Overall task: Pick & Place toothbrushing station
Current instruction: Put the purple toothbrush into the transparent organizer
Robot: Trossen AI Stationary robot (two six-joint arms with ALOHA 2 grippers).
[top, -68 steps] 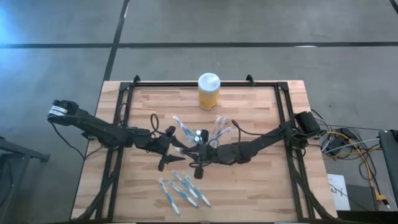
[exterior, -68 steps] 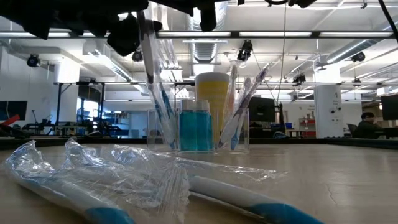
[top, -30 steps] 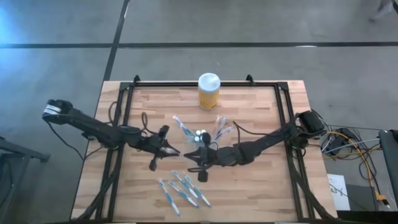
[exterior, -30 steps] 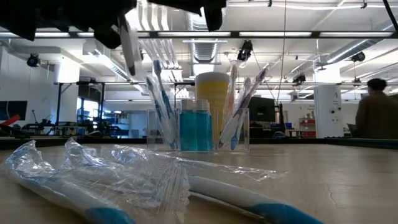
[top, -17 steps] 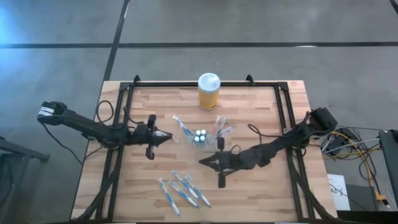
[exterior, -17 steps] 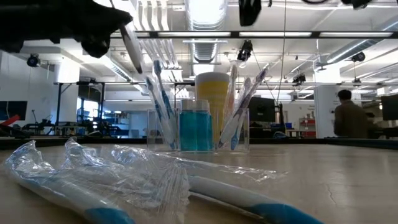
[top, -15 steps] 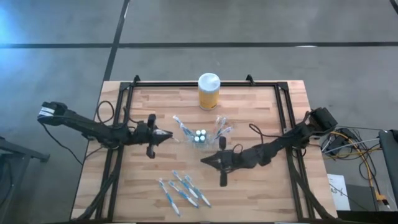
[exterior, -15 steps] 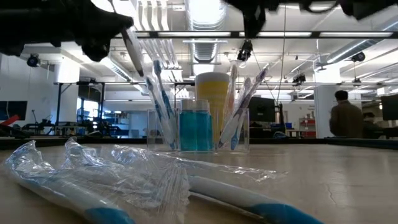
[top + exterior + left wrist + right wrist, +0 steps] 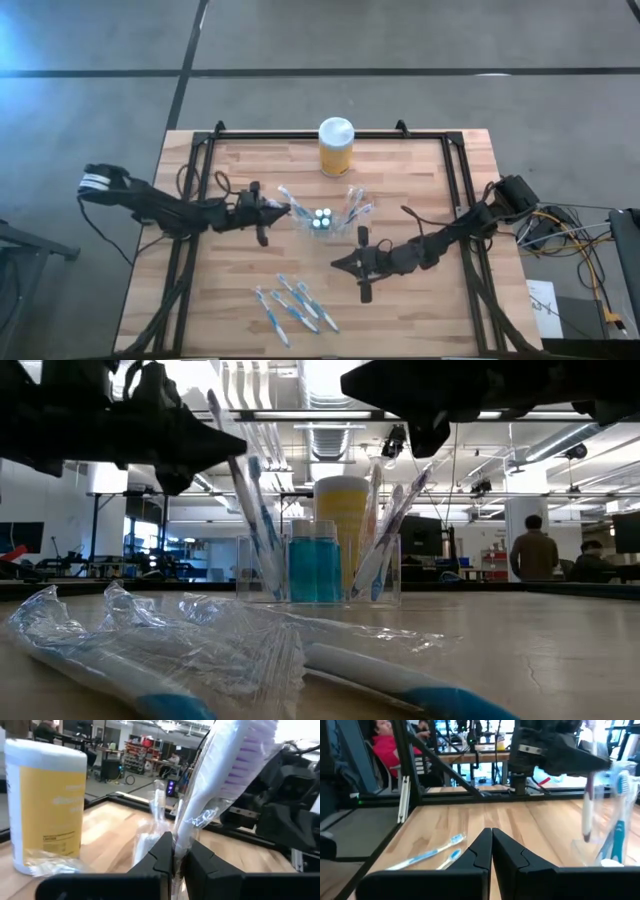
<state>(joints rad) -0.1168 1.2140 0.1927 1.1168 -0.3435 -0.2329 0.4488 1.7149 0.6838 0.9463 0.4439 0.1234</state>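
Left claw [image 9: 287, 209] carrying wrapped toothbrush [image 9: 235, 775] nearer holder [image 9: 322, 220] than before.

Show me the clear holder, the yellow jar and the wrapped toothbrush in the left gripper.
clear holder [image 9: 318, 570]: low view, front wall.
yellow jar [image 9: 335, 149]: high view, yellow side.
wrapped toothbrush [image 9: 220, 785]: left wrist view, wrapped head.

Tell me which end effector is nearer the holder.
Left. The left end effector, gripping a wrapped toothbrush, is right beside the holder; the right end effector sits farther off, toward the table's front.
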